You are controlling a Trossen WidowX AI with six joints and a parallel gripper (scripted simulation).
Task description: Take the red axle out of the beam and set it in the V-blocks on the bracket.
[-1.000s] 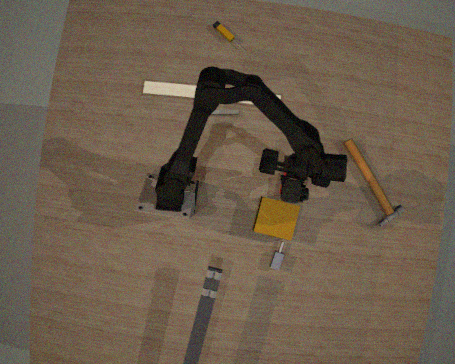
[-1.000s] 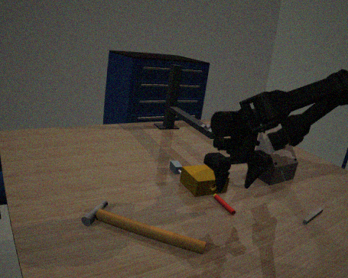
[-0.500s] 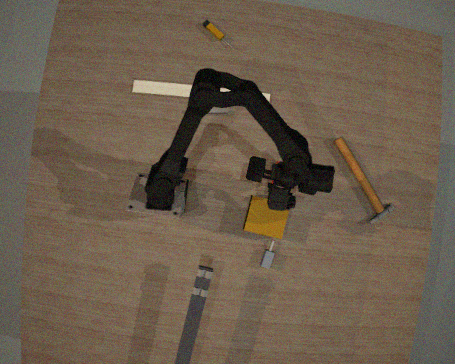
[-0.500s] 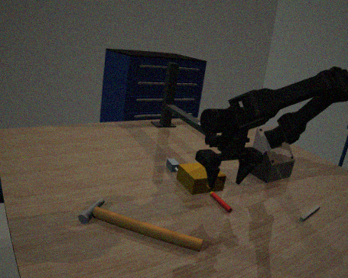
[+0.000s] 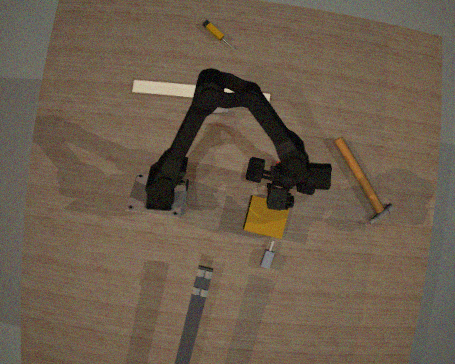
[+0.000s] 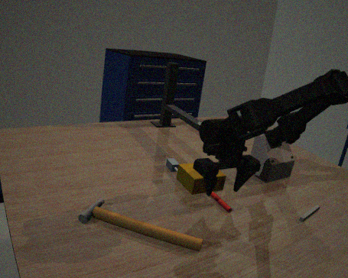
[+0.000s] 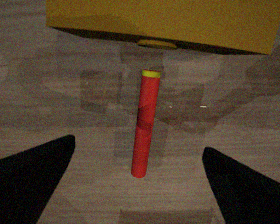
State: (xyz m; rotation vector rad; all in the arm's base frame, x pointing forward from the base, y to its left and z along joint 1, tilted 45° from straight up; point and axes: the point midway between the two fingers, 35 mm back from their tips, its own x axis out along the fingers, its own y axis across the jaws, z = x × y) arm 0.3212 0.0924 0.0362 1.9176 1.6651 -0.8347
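Observation:
The red axle (image 6: pixel 220 202) (image 7: pixel 144 125) lies on the table in front of the yellow beam (image 5: pixel 266 220) (image 6: pixel 189 177) (image 7: pixel 167 17), out of its hole. In the wrist view its yellow-ringed end points at the beam's round boss, with a gap between them. In the top view the arm hides nearly all of the axle. My gripper (image 5: pixel 268 183) (image 6: pixel 222 192) (image 7: pixel 140 147) is wide open and empty above the axle, one finger to each side. The grey bracket (image 5: pixel 189 325) (image 6: pixel 183 115) reaches out from a post; its pale V-blocks (image 5: pixel 200 292) near the end are empty.
A small grey block with a pin (image 5: pixel 268 258) (image 6: pixel 172 164) is beside the beam. A hammer (image 5: pixel 360 175) (image 6: pixel 145 227), a screwdriver (image 5: pixel 214 30), a cream strip (image 5: pixel 162 89) and a small grey bar (image 6: pixel 310 213) lie on the table.

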